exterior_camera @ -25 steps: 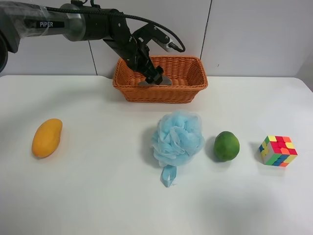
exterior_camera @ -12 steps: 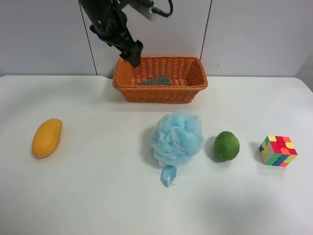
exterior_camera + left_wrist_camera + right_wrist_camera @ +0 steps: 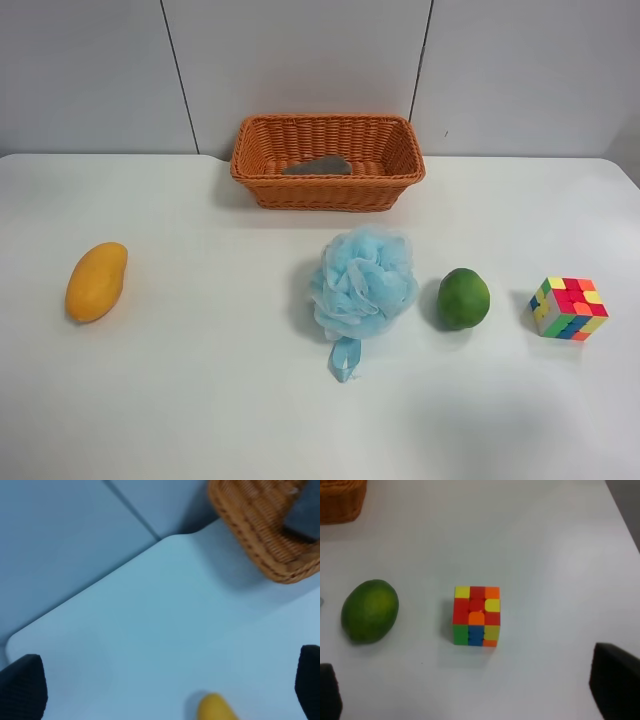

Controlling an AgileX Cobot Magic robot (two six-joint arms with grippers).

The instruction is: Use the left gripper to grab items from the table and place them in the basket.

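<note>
The wicker basket (image 3: 328, 160) stands at the table's far middle, with the grey-topped eraser block (image 3: 318, 166) lying inside. The mango (image 3: 96, 281) lies at the exterior high view's left, the blue bath pouf (image 3: 362, 283) in the middle, the green fruit (image 3: 463, 298) and puzzle cube (image 3: 568, 308) to its right. No arm shows in the exterior high view. My left gripper (image 3: 165, 685) is open and empty, high over the table's corner, with the basket (image 3: 260, 530) and the mango's tip (image 3: 216, 707) in its view. My right gripper (image 3: 470, 695) is open above the cube (image 3: 476, 615) and fruit (image 3: 370, 611).
The white table (image 3: 200, 380) has a grey panelled wall behind it. Its rounded corner (image 3: 15, 639) shows in the left wrist view. The table's far right edge (image 3: 620, 510) shows in the right wrist view.
The arm that hovered at the basket has lifted up and away, out of the exterior high view. The eraser block stays in the basket. The other items have not moved.
</note>
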